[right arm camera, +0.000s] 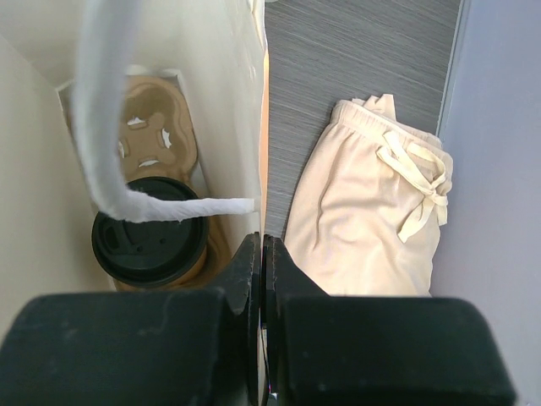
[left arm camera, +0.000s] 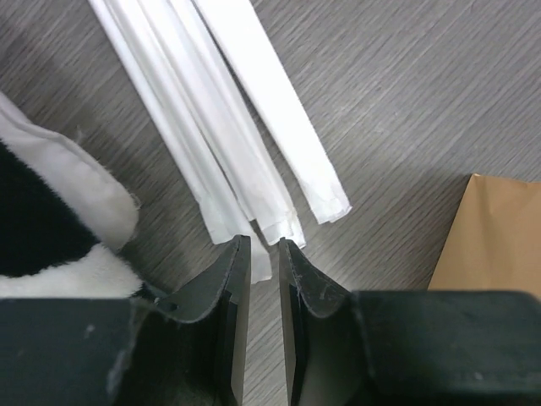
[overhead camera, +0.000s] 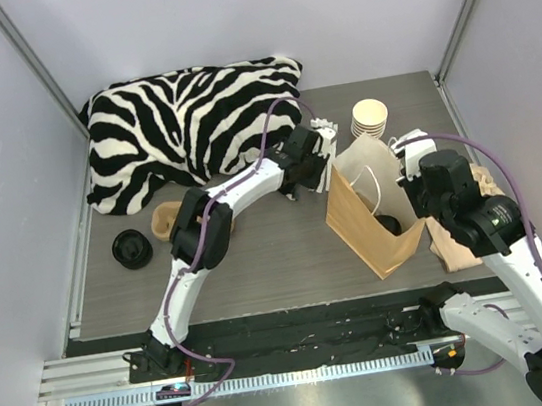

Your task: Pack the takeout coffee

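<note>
The takeout coffee (right arm camera: 150,241) stands inside the brown paper bag (overhead camera: 360,226) right of the bench's (overhead camera: 279,262) middle. Its black lid faces up and it sits in a moulded cardboard cup carrier (right arm camera: 156,127) at the bag's bottom. The bag's white twisted handle (right arm camera: 106,127) loops across above the cup. The right gripper (right arm camera: 262,241) has its jaws pressed together on the bag's right-hand wall at the rim, so the mouth gapes open. Just outside that wall, by the bench's right edge, lies a cream drawstring garment (right arm camera: 372,211). The left arm reaches across to the far side of the bench, where several paper-wrapped straws (left arm camera: 237,127) lie side by side between the zebra-print pillow (overhead camera: 189,124) and the bag. The left gripper (left arm camera: 265,245) has its jaws only narrowly apart, and the near end of one straw wrapper lies in the gap between the fingertips, not visibly clamped. A stack of lidless paper cups (overhead camera: 370,116) stands near the far right corner, just beyond the bag. A loose black lid (overhead camera: 133,249) rests near the left edge.
</note>
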Robot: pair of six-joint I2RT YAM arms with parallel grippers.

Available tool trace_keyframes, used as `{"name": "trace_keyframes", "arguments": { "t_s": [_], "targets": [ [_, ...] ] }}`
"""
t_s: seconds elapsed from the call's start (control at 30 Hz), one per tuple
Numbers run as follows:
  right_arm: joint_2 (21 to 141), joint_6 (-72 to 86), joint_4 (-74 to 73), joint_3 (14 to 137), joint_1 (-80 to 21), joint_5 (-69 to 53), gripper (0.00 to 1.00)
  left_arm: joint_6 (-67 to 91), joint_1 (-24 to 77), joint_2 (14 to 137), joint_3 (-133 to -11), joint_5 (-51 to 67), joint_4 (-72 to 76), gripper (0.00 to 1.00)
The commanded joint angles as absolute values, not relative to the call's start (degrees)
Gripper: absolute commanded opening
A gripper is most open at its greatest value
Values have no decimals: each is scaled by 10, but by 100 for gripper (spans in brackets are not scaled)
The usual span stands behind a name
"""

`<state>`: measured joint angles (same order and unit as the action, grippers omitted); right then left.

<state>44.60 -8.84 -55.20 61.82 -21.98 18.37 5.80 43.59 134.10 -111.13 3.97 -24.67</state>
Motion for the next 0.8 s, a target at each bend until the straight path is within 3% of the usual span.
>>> {"name": "trace_keyframes", "arguments": {
  "t_s": [0.0,0.3,0.77],
  "targets": [
    [434,-83,-536,620,-216,192,1,55,448,1330,-1099,12,-227,23],
    [430,-78,-535,622,-216,174,1,39,452,1332,-1083,-37,-230,22],
    [425,-76,-540,622,-216,151,1,13,461,1279,-1017,-49,-195,29]
  ]
}}
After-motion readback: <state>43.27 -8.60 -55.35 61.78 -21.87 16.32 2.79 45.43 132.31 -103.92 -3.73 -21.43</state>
